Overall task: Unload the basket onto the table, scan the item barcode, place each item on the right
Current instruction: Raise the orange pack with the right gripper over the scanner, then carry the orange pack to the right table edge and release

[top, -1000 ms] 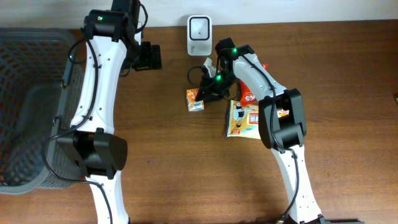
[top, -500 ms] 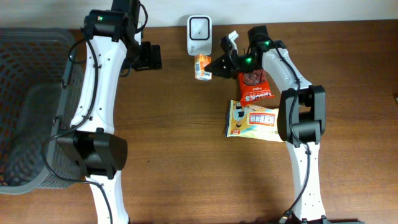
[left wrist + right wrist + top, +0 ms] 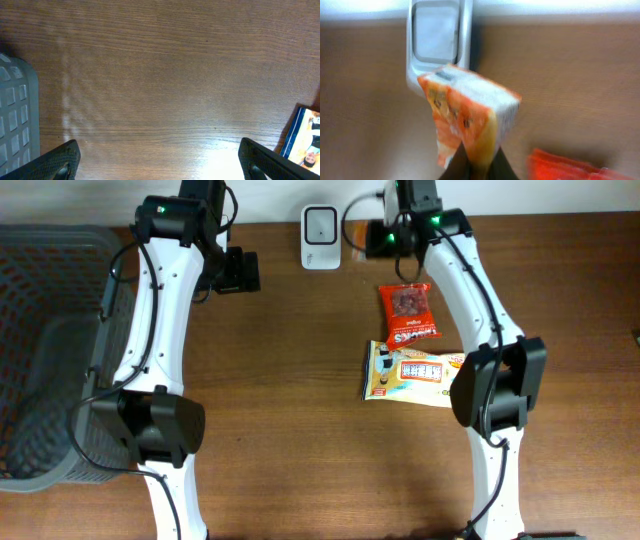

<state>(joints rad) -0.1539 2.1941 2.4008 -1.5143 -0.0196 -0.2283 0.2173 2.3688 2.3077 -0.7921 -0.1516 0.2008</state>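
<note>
One scanner point(image 3: 320, 237), one held packet point(image 3: 470, 120), two pouches point(image 3: 408, 313)

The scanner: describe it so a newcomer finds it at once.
Look at the middle of the far edge of the wooden table. The scanner is the small white box there, with a grey window on its face. Its neighbours, the red packet and the yellow packet, are colourful printed wrappers lying flat.

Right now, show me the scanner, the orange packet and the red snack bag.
scanner point(image 3: 320, 224), overhead view, on its grey window.
orange packet point(image 3: 460, 115), right wrist view, on its orange front face.
red snack bag point(image 3: 408, 313), overhead view, centre of the bag.
</note>
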